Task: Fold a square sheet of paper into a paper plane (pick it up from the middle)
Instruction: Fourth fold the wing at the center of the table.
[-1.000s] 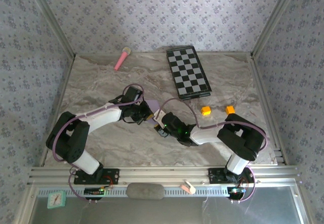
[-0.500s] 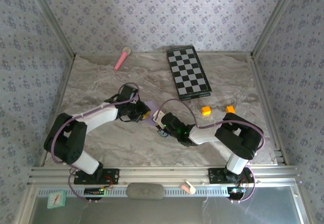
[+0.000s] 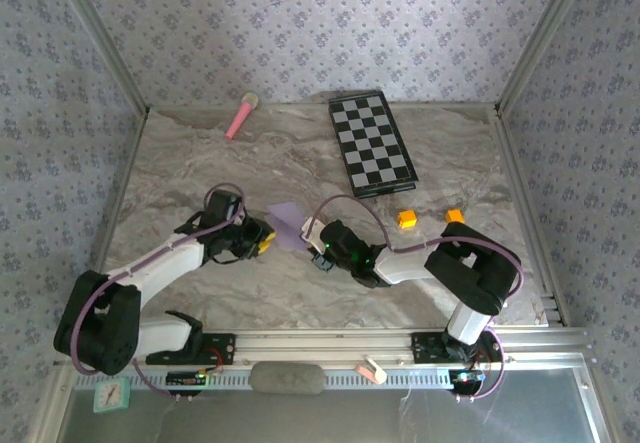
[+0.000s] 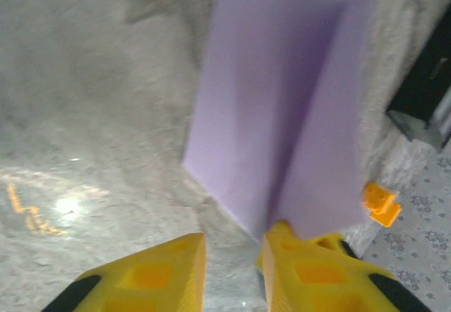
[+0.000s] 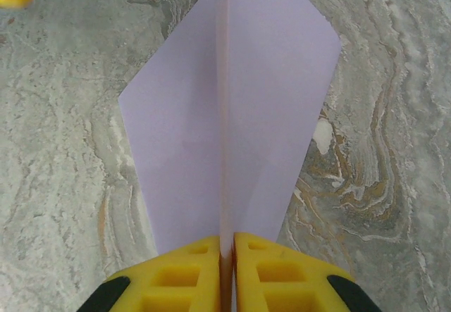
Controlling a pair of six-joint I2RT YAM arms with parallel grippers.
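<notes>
The square sheet of paper [image 5: 176, 129] is pale lilac and folded into a pointed paper plane shape with a raised centre crease. It rests on the marble table [image 3: 200, 163] between the two arms. My right gripper [image 5: 226, 247] is shut on that crease at the tail end. In the top view the paper [image 3: 285, 221] lies just left of the right gripper [image 3: 309, 231]. My left gripper [image 4: 232, 240] is open, with bare table between its fingers. Its right fingertip [image 4: 282, 236] is at the paper's [image 4: 275, 101] near corner. The left gripper [image 3: 264, 238] sits left of the paper.
A black-and-white checkered board [image 3: 372, 145] lies at the back right. A pink microphone-like stick [image 3: 241, 116] lies at the back left. Two small orange blocks [image 3: 406, 219] [image 3: 455, 217] sit behind the right arm. Metal frame rails border the table.
My left gripper has opened, let go of the paper and drawn back left and nearer. My right gripper has shut on the centre crease. The paper now lies flatter.
</notes>
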